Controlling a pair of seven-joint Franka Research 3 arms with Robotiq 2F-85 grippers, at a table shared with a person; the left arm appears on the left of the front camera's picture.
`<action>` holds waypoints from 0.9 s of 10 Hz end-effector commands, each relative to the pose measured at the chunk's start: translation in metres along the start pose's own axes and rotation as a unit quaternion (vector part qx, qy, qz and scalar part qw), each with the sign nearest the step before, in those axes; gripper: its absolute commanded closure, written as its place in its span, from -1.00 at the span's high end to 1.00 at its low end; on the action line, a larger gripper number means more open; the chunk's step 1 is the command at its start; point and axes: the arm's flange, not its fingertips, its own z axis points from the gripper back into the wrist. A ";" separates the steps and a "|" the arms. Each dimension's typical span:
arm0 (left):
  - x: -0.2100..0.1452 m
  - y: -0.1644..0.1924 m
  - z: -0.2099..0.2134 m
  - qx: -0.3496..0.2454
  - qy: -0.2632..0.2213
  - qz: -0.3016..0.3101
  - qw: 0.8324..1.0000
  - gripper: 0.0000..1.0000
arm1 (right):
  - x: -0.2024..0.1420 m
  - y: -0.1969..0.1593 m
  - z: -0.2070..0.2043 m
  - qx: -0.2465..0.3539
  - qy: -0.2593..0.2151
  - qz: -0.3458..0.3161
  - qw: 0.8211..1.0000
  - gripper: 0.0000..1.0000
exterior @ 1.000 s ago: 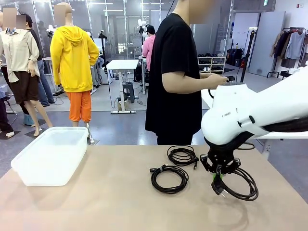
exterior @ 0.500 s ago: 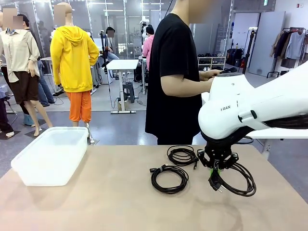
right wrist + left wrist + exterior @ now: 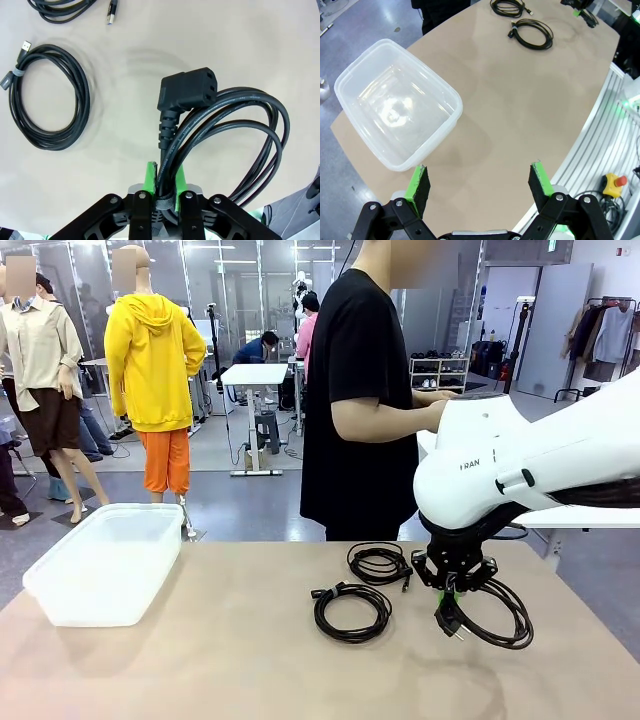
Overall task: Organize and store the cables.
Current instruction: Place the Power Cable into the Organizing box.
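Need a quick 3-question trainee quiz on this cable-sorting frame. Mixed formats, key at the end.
1. True or false: the right claw is shut on the thick cable with the chunky plug.
2. Not counting that one, how many thin cables lie free on the table? A) one B) two C) three
3. Fill in: the left claw, hanging over the table near the clear bin, is ____.

Key: 1 true; 2 B; 3 open.
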 end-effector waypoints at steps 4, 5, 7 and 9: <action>0.000 0.000 0.000 -0.004 -0.003 -0.006 1.000 1.00 | -0.045 0.124 0.023 0.053 -0.059 0.050 0.996 -0.65; 0.000 0.000 0.000 -0.004 -0.003 -0.006 1.000 1.00 | -0.054 0.158 0.016 0.040 -0.032 0.051 0.997 -0.65; 0.000 0.000 0.000 -0.004 -0.003 -0.006 1.000 1.00 | -0.076 0.228 0.007 0.033 -0.012 0.073 0.997 -0.65; 0.000 0.000 0.000 -0.004 -0.003 -0.006 1.000 1.00 | -0.098 0.290 -0.009 -0.006 0.000 0.100 0.995 -0.65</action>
